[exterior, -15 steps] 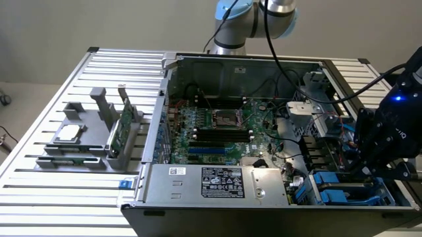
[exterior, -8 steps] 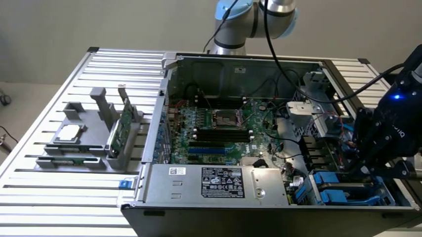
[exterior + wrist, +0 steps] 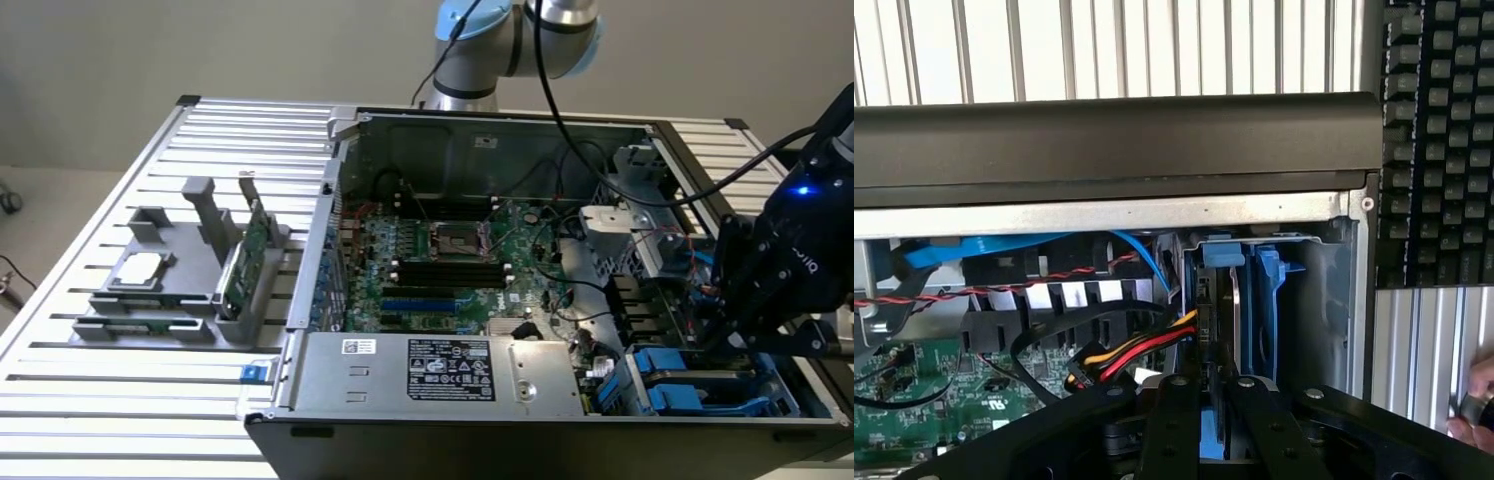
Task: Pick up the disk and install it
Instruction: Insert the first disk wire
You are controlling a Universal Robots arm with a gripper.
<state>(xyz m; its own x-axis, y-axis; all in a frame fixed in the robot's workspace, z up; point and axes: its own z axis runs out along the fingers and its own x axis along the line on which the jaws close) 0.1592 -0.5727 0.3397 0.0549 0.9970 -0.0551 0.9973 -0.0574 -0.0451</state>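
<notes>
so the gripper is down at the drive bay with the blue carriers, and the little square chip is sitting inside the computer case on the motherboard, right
Not quite. The gripper is at the drive bay with the blue carriers, but the square chip is not inside the computer case. The exterior view shows it outside the case, resting on the grey holder on the slatted table, toward that view's left.

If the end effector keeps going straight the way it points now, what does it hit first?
Most likely the disk, which stands on edge in its blue carrier frame in the drive bay, directly ahead of the end effector. The end effector looks nearly closed around its near edge already, though depth is hard to judge.
</notes>
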